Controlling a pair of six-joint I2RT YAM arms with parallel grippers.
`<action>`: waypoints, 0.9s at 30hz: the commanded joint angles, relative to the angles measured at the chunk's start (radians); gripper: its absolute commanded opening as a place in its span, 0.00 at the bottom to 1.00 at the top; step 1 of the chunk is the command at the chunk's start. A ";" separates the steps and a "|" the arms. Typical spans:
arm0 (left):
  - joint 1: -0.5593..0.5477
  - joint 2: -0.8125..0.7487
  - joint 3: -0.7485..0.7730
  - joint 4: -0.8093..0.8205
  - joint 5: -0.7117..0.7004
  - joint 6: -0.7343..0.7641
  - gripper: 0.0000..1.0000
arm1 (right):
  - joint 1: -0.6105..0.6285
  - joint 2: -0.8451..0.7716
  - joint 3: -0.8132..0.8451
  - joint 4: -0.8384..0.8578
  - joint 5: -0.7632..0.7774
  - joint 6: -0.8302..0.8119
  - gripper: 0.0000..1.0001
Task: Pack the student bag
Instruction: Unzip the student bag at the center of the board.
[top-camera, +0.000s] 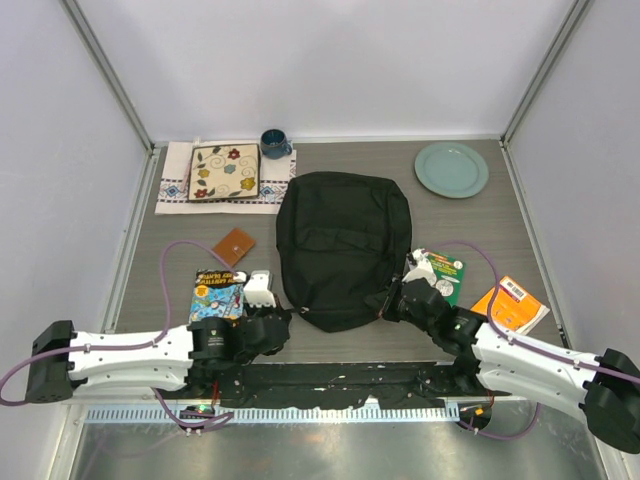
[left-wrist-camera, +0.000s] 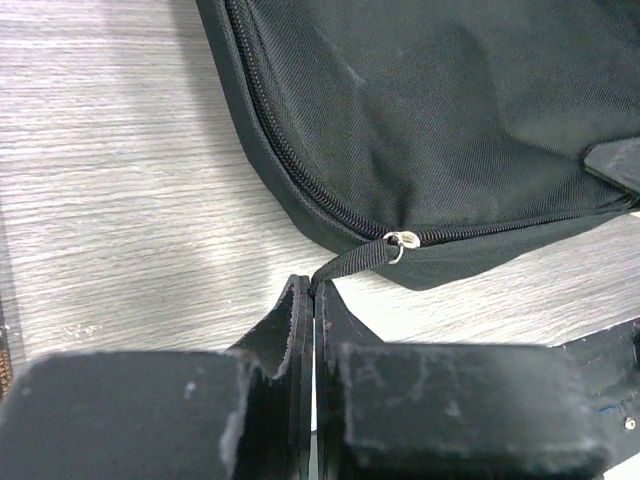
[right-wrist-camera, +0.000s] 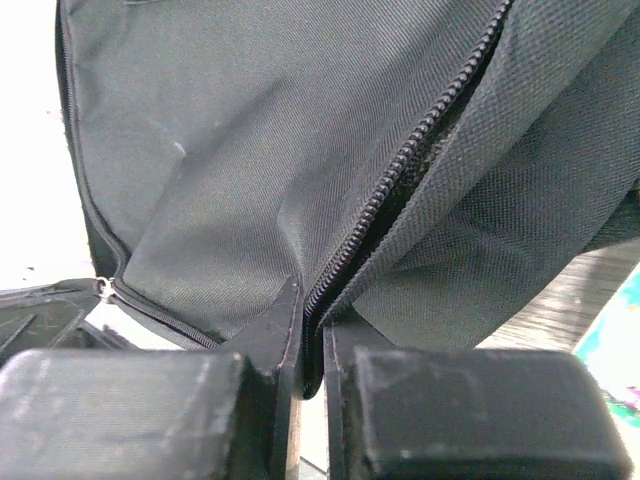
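Student bag (top-camera: 340, 245): black backpack lying flat in the middle of the table (top-camera: 460, 215), rounded end toward the arms; its contents cannot be seen.
Zipper (left-wrist-camera: 285, 160): runs along the bag's near edge and looks closed in the left wrist view; it has parted farther round, at the right gripper.
Mug (top-camera: 275, 143): blue, at the far edge beside a patterned tile (top-camera: 224, 172) on an embroidered cloth (top-camera: 175, 190); its inside is too small to read.
Plate (top-camera: 452, 169): teal, in the far right corner, well apart from the bag.
Left arm: stretched low from the left, wrist at the bag's near-left edge, next to a blue book (top-camera: 218, 293).
Left gripper (left-wrist-camera: 315, 300): fingers pressed together, pinching the black pull strap (left-wrist-camera: 355, 262), which hangs from a metal ring (left-wrist-camera: 400, 245) on the zipper.
Right arm: angled in from the right, over a green book (top-camera: 443, 272), with an orange book (top-camera: 510, 303) beside it.
Right gripper (right-wrist-camera: 312, 315): fingers almost touching, clamped on the bag's fabric edge right at the zipper teeth.
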 joint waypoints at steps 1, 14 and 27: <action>0.008 0.037 0.017 0.005 0.023 0.068 0.00 | -0.017 0.002 0.057 -0.130 0.156 -0.172 0.01; -0.130 0.240 0.097 0.195 0.021 0.070 0.00 | -0.142 0.160 0.238 -0.180 0.267 -0.362 0.18; -0.132 0.194 0.068 0.226 -0.056 0.088 0.00 | -0.145 -0.182 -0.014 -0.096 -0.187 0.256 0.83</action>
